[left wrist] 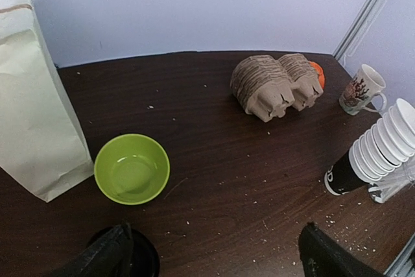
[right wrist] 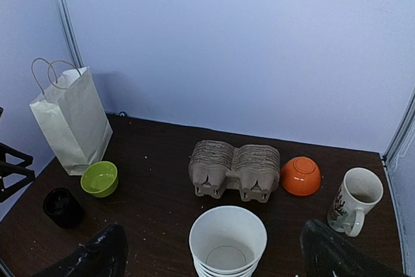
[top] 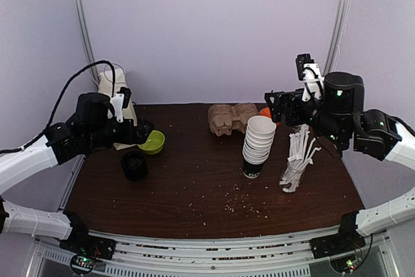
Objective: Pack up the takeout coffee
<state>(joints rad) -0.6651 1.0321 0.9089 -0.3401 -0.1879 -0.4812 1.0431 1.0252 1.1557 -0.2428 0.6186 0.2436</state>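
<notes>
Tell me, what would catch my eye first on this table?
The tall stack of white cups right of centre stands out, with a clear glass of white straws beside it. On the left, a bright green bowl sits by a pale paper bag, and stacked cardboard cup carriers lie at the back.

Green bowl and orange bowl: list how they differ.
The green bowl stands mouth up, its hollow showing; the orange bowl seems flipped rim down, foot ring on top. The green bowl sits beside the paper bag at the left; the orange bowl lies between the carton stack and the mug at the right. Both are small, round and alike in size.
</notes>
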